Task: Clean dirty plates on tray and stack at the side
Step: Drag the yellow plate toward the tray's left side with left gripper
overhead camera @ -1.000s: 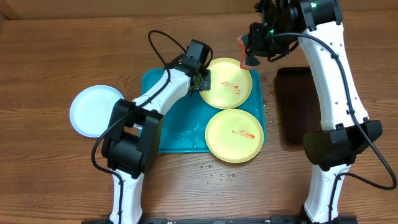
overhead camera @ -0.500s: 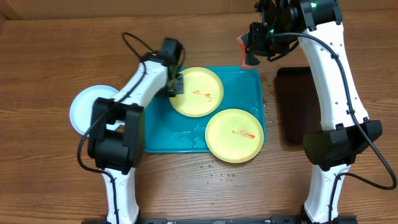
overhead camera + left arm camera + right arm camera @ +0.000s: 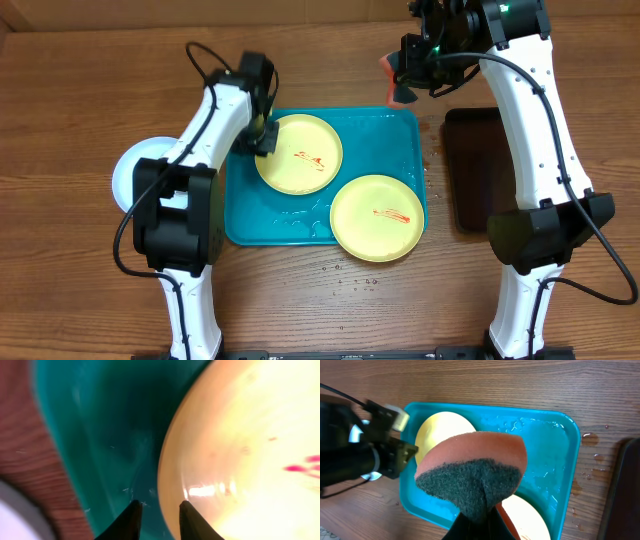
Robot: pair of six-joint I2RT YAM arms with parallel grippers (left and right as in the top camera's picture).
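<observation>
Your left gripper (image 3: 159,505) is sitting low at the left rim of the farther yellow-green plate (image 3: 298,153). Its jaws are standing slightly apart, and the plate's edge is showing in the narrow gap without being pinched. The teal tray (image 3: 100,435) is showing wet beneath the fingertips (image 3: 132,517).

Working from the near edge of the table outward, small water droplets (image 3: 350,281) are lying on the wood just in front of the tray. The nearer yellow-green plate (image 3: 377,217) is resting at the tray's near right corner, its rim reaching over the tray's near edge, and it is carrying a red smear across its pale centre. The farther plate is lying in the far left part of the tray, also carrying red marks. The light blue plate (image 3: 135,172) is lying on the table off the tray's left edge, partly hidden under your left arm. A black tray (image 3: 470,170) is lying on the table beyond the teal tray's right edge.

Farthest out, your right gripper (image 3: 479,520) is hanging in the air over the tray's far edge near the far right corner. It is clamping an orange sponge (image 3: 470,467) with the dark scouring face turned toward the wrist camera.
</observation>
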